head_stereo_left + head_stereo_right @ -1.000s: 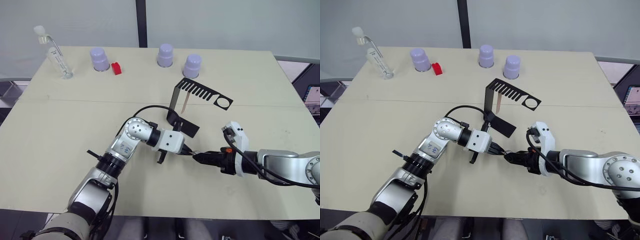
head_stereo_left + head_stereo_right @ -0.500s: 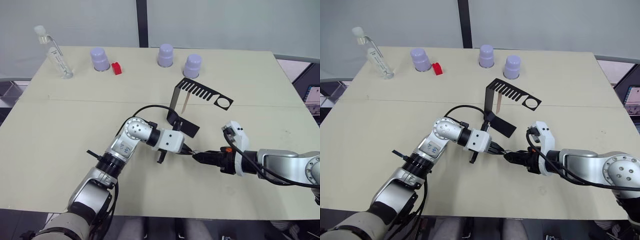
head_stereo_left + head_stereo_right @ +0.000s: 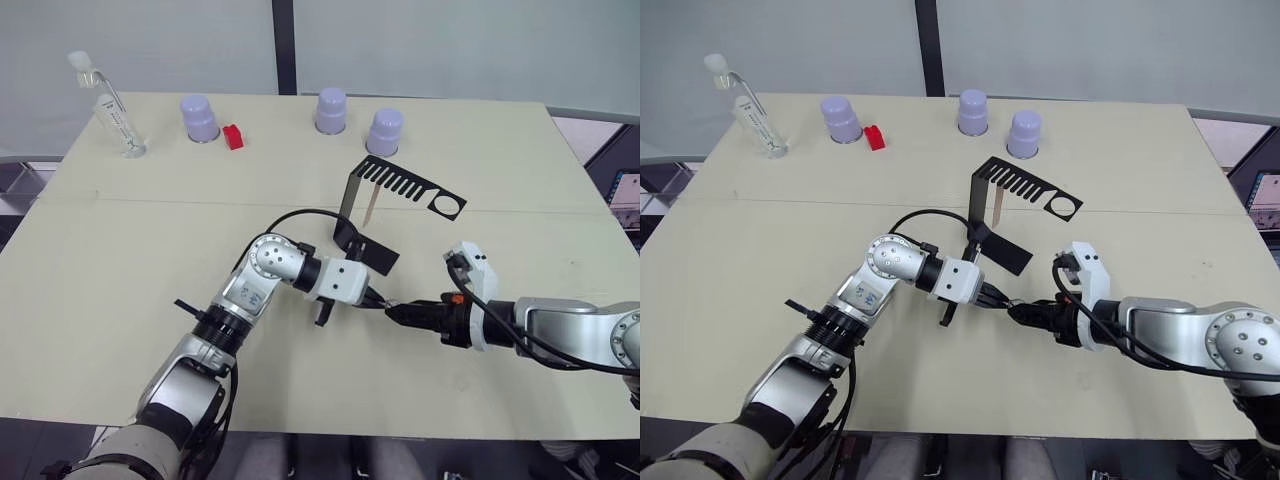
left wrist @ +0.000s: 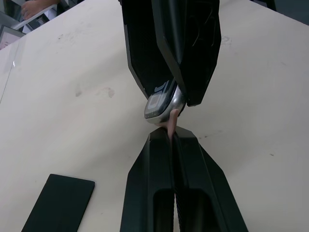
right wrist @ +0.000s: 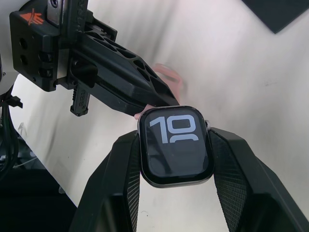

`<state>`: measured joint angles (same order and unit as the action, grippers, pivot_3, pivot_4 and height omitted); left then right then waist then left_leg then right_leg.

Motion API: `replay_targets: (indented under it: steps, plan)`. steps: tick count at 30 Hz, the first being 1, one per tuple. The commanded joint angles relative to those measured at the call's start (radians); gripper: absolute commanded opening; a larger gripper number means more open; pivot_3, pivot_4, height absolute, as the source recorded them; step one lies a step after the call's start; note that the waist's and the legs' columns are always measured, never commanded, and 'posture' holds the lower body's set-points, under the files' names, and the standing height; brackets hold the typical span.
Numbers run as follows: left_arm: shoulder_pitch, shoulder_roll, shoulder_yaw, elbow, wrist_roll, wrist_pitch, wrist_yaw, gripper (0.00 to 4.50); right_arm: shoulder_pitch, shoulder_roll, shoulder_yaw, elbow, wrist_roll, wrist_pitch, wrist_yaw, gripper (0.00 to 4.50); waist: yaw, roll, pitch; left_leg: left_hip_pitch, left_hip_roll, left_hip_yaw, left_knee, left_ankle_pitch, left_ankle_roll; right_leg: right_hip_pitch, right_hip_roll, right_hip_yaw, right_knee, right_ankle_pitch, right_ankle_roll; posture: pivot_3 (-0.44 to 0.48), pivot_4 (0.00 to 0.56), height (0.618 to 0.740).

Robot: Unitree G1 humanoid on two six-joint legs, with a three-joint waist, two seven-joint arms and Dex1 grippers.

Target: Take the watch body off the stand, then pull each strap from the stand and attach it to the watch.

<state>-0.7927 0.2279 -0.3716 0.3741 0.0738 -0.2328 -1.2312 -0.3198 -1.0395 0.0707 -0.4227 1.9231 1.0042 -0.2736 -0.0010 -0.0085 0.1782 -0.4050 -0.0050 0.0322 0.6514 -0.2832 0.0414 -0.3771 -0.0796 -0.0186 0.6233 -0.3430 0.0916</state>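
Watch body (image 5: 175, 145): off stand, clamped by its sides between fingers of right hand (image 5: 176, 159), screen up, light digits showing. Held over table (image 3: 120, 260), in front of stand base.

Strap 1 (image 4: 172, 126): pink, pinched edge-on in left hand (image 4: 172, 137), fingers closed tight on it; free end touching edge of watch body. Judged: being mated, not confirmed seated.

Strap 2 (image 3: 371, 205): hangs from slotted top plate of stand (image 3: 352, 200), untouched.

Progress: step 1 done; 1st strap mid-attach; 2nd strap pull + attach left.

View notes: wrist views give the contact. L wrist shows strap tip at case edge, R wrist shows screen and pink curl behind. Head views add strap 2 on stand and the two hands (image 3: 385, 305) meeting tip to tip; joint too small there.

Other: 3 lilac cups (image 3: 199, 118), red block (image 3: 233, 136), clear bottle (image 3: 110, 108) at far edge, well apart.
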Motion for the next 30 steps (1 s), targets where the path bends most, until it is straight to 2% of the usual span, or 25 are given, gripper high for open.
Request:
replay_targets:
  steps: [1, 16, 20, 22, 26, 30]
  plan:
    - [-0.042, -0.079, -0.031, -0.039, -0.03, -0.034, 0.033, 0.0, -0.029, 0.035, 0.021, -0.073, 0.049, -0.011, 0.031, 1.58, 0.0, 0.0, 0.0, 0.0, 0.0, 0.0, 0.0, 0.0, 0.0, 0.0, 0.0, 0.0, 0.0, 0.0, 0.0, 0.0, 0.15, 0.739]
    - [-0.032, -0.048, -0.018, -0.074, -0.045, 0.01, 0.008, 0.0, -0.009, -0.002, -0.004, -0.059, 0.037, -0.01, 0.013, 1.58, 0.0, 0.0, 0.0, 0.0, 0.0, 0.0, 0.0, 0.0, 0.0, 0.0, 0.0, 0.0, 0.0, 0.0, 0.0, 0.0, 0.15, 0.739]
    - [-0.002, 0.064, 0.038, -0.174, -0.144, 0.151, -0.11, 1.4, -0.006, -0.014, -0.053, -0.092, -0.041, -0.01, 0.062, 1.58, -0.004, 0.0, 0.0, 0.0, 0.0, 0.0, -0.001, 0.0, 0.0, 0.0, 0.0, 0.0, 0.0, 0.0, 0.0, 0.0, 0.15, 0.739]
    - [0.004, 0.13, 0.076, -0.222, -0.207, 0.259, -0.152, 2.41, 0.008, -0.036, -0.083, -0.133, -0.133, 0.0, 0.122, 1.58, -0.003, 0.0, 0.0, 0.0, 0.0, -0.001, -0.001, 0.0, -0.001, -0.001, 0.0, 0.0, 0.0, 0.0, 0.0, 0.0, 0.15, 0.739]
    - [0.016, 0.289, 0.149, -0.344, -0.404, 0.51, -0.29, 4.46, 0.083, -0.088, -0.142, -0.263, -0.397, -0.021, 0.338, 1.58, -0.005, 0.001, 0.0, 0.0, 0.0, -0.001, -0.002, 0.001, -0.002, 0.0, 0.0, 0.0, -0.002, 0.0, -0.001, 0.0, 0.15, 0.739]
    - [0.014, 0.36, 0.177, -0.399, -0.483, 0.623, -0.304, 4.48, 0.17, -0.122, -0.157, -0.368, -0.748, -0.186, 0.615, 1.58, 0.003, 0.001, 0.001, -0.001, 0.0, -0.002, -0.002, 0.001, -0.003, 0.0, 0.0, -0.001, -0.003, -0.001, -0.001, 0.0, 0.15, 0.739]
